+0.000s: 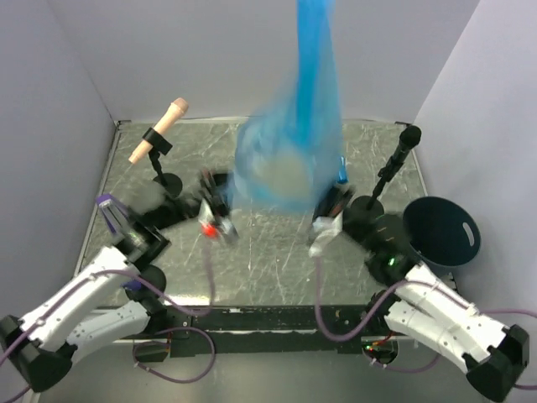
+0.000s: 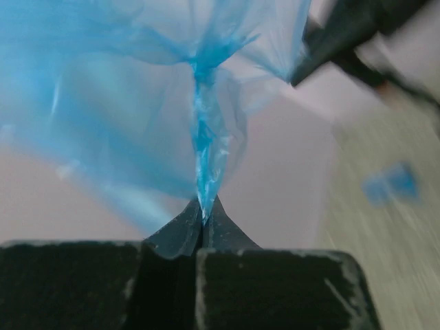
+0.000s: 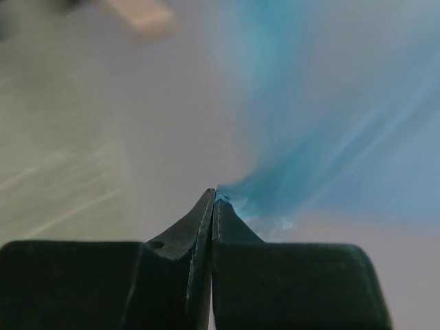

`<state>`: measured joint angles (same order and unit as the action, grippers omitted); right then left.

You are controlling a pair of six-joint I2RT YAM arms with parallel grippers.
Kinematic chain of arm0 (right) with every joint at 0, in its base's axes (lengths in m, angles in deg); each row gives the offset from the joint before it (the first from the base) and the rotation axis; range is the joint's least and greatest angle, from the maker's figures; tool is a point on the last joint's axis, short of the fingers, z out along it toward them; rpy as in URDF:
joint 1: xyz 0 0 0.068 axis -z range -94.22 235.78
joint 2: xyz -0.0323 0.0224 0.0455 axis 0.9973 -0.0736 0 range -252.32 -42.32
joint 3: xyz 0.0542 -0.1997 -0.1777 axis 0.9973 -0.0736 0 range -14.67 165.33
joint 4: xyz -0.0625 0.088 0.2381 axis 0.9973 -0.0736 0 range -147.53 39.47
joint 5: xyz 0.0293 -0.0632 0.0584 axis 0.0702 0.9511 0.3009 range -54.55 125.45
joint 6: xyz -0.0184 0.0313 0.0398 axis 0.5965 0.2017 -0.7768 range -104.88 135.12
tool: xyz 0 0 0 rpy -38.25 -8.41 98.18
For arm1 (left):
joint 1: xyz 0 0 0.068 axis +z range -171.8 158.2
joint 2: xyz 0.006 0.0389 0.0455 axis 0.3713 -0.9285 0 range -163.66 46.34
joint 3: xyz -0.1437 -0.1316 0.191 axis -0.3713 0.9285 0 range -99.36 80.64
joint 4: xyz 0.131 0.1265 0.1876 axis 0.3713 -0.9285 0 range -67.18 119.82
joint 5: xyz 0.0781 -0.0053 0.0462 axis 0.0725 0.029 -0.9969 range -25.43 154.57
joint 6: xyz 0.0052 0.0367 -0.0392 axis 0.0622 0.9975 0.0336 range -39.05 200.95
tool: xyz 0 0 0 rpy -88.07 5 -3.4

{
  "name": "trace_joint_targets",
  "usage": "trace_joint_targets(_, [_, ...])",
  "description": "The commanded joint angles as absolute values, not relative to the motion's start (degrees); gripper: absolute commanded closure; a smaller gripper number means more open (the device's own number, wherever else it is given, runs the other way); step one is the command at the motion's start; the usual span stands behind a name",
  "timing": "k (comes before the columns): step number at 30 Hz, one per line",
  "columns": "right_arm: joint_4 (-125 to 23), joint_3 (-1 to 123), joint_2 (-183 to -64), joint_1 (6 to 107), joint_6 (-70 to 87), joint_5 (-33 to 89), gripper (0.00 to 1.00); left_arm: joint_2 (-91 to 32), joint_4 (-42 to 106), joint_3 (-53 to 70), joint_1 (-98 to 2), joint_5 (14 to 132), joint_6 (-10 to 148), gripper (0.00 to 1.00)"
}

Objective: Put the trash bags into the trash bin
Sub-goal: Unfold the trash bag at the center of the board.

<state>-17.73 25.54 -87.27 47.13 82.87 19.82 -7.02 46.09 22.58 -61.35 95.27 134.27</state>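
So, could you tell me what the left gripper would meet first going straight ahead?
The bag it pinches bunches right ahead of the left gripper; beyond, probably the pale wall, depth unclear.

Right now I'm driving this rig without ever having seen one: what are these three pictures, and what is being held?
Two robot arms are bolted at the near edge of the table. The wide picture looks down from above and behind them. The other two come from a camera on each wrist, looking along its own fingers. The left gripper and right gripper are both shut on one blue bag, which hangs spread between them above the table and runs up out of the top view. On the table are a tan mic stand, a black mic stand and, at the right, the bin, with nothing blue showing in it.
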Motion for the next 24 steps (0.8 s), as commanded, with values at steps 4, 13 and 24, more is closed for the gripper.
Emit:
trace_joint_targets(4, [-62.4, 9.8, -55.5, 37.3, 88.9, 10.9, 1.0, 5.7, 26.8, 46.5, -61.4, 101.1, 169.0, 0.99])
trace_joint_targets(13, [-60.8, 30.8, -71.2, 35.5, 72.9, 20.2, 1.0, 0.2, 15.3, 28.4, -62.8, 99.8, 131.1, 0.99])
trace_joint_targets(24, [-14.6, 52.3, -101.9, 38.2, 78.0, 29.1, 1.0, -16.8, 50.6, 3.8, -64.9, 76.4, 122.9, 0.99])
